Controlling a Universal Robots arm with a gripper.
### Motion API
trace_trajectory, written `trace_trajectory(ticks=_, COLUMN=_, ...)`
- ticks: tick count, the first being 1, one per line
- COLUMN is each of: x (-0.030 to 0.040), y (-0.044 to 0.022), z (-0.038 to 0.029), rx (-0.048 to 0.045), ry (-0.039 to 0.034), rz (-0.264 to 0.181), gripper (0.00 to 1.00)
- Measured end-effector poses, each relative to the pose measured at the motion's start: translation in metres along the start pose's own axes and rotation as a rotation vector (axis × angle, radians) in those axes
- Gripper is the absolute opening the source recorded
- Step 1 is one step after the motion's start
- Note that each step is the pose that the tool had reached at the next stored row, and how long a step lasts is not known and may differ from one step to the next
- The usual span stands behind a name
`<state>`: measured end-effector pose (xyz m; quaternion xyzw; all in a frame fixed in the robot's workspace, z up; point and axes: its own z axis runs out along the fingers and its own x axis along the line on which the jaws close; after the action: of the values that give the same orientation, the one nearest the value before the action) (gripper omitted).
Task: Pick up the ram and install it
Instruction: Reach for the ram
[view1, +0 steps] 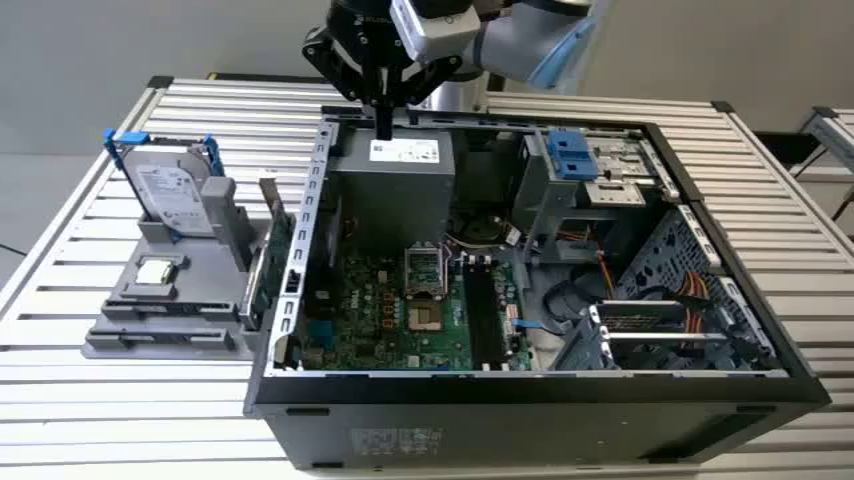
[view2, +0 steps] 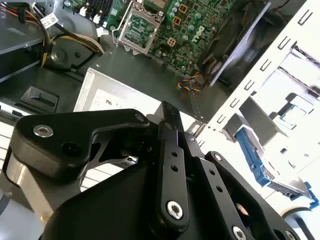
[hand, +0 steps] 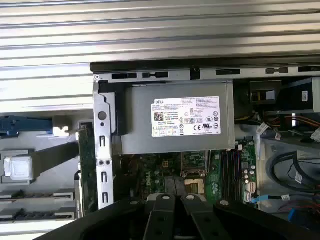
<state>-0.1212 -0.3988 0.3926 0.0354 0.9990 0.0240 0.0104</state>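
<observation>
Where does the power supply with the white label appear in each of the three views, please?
Exterior view: the power supply is upper centre, just above the motherboard.
Second wrist view: the power supply lies beside the motherboard, white label showing.
First wrist view: the power supply shows its label, bordering the motherboard.
Shared landmark: the green motherboard.

You'll find a white printed label with barcode and certification marks on the power supply, a second white label on the hard drive, and a sticker on the computer case.

power supply box just below gripper
</observation>
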Motion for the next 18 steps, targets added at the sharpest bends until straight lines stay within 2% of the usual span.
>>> trace_trajectory(ticks=10, x=0.0008, y=0.0, z=0.0, rx=0.0001, ry=0.0, rz=0.0, gripper=0.0)
trace_trajectory(ticks=18, x=0.0075, y=-0.0005, z=-0.0001, rx=0.0, ry=0.0, rz=0.0, gripper=0.0)
